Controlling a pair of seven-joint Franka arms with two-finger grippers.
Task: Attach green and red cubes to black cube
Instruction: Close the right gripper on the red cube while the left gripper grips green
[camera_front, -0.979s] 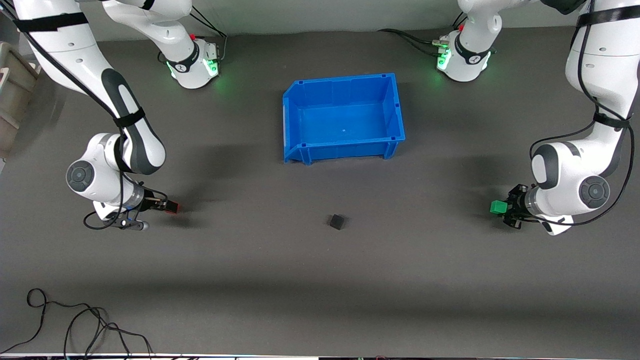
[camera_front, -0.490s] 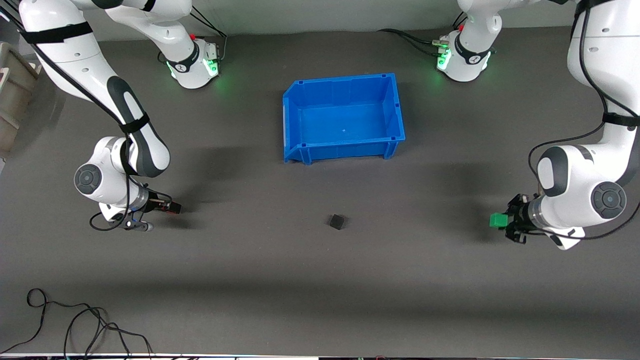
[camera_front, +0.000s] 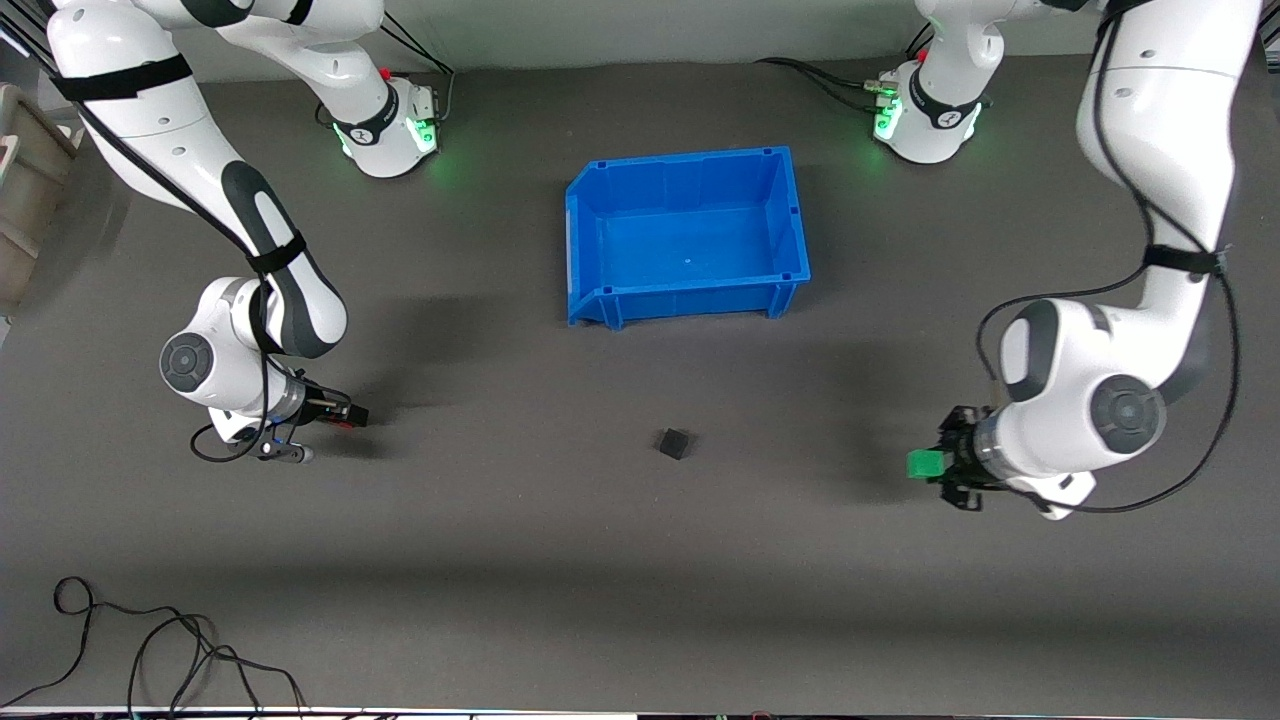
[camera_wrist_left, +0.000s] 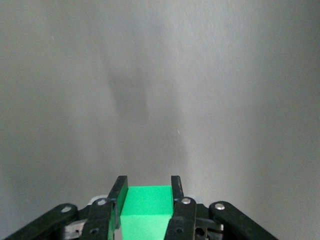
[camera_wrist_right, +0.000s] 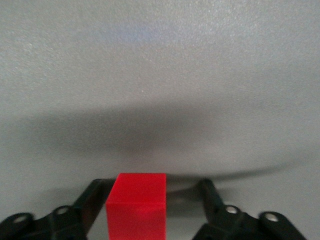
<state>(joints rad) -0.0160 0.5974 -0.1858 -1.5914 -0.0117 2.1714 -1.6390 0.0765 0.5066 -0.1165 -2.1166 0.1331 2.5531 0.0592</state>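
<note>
While the left gripper (camera_front: 938, 466) is clamping the green cube (camera_front: 923, 464) between its fingers (camera_wrist_left: 119, 192) over bare table toward the left arm's end, the right gripper (camera_front: 350, 414) is closing around the red cube (camera_wrist_right: 136, 206) on the table toward the right arm's end. Between them the black cube (camera_front: 674, 443) is lying on the table, nearer the front camera than the blue bin (camera_front: 585, 195)
</note>
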